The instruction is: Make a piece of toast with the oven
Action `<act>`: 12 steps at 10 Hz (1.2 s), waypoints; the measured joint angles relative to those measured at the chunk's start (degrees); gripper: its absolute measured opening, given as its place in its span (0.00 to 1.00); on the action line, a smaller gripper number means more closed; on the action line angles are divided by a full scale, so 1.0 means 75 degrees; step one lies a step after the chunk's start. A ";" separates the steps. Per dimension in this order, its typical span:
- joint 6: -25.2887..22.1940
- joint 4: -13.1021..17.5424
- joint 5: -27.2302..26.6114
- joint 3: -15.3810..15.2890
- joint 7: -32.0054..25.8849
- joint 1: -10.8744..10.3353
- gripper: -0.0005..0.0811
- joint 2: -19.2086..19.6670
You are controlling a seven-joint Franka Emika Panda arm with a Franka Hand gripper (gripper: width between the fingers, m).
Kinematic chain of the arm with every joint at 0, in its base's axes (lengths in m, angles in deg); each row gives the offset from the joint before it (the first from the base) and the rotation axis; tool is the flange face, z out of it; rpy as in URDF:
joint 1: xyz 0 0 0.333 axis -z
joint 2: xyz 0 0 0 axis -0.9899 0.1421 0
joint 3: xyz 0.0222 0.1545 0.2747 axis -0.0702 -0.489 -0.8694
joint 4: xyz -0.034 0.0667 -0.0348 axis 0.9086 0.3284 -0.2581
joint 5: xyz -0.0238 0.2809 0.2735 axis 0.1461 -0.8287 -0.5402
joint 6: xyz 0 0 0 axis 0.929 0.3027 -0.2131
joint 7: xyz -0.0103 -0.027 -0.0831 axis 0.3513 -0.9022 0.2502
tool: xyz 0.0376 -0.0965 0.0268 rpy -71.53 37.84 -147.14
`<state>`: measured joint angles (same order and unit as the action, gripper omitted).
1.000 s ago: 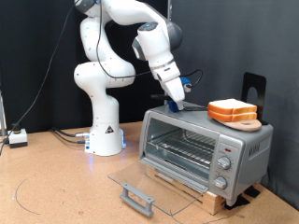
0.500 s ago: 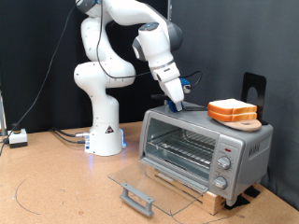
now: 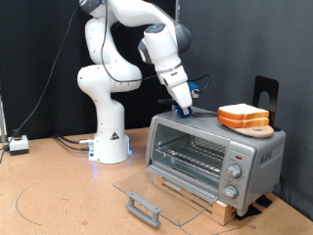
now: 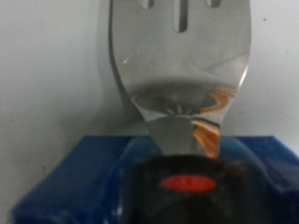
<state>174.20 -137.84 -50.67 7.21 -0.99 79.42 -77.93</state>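
The silver oven [image 3: 210, 157] stands on a wooden base with its glass door [image 3: 147, 191] folded down flat and the wire rack [image 3: 191, 155] bare. Two bread slices [image 3: 243, 115] lie stacked on a round wooden board [image 3: 256, 128] on the oven's top, at the exterior view's right. My gripper [image 3: 186, 106] hangs just above the oven's top near its left end, at a small blue block [image 3: 194, 92]. The wrist view shows that blue block [image 4: 65, 182] with a black handle and a shiny metal spatula blade [image 4: 182, 65]. My fingers do not show there.
The door's grey bar handle [image 3: 143, 207] sticks out over the table towards the exterior view's bottom. Two knobs [image 3: 234, 172] are on the oven's right front. A black stand [image 3: 266, 93] rises behind the oven. My white base [image 3: 108, 142] stands to the left.
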 joint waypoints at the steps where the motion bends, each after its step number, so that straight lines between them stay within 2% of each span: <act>1: -0.0046 0.0004 -0.0053 0.0061 -0.0065 -0.0001 0.49 -0.0012; 3: -0.0316 0.0087 -0.0271 0.0349 -0.0090 -0.0010 0.49 -0.0165; 5: -0.0915 0.0267 -0.0472 0.1001 -0.0177 -0.0016 0.49 -0.0616; 6: -0.1153 0.0254 -0.0491 0.1204 -0.0177 -0.0036 0.49 -0.0877; 8: -0.1115 0.0436 -0.0377 0.1164 -0.0215 0.0047 0.49 -0.0758; 10: -0.0928 0.0481 -0.0193 0.1457 -0.0486 0.0416 0.49 -0.0755; 12: -0.0868 0.0540 0.0322 0.1630 -0.0495 0.0970 0.49 -0.0756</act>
<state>167.69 -133.79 -48.26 19.44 -4.70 86.70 -83.59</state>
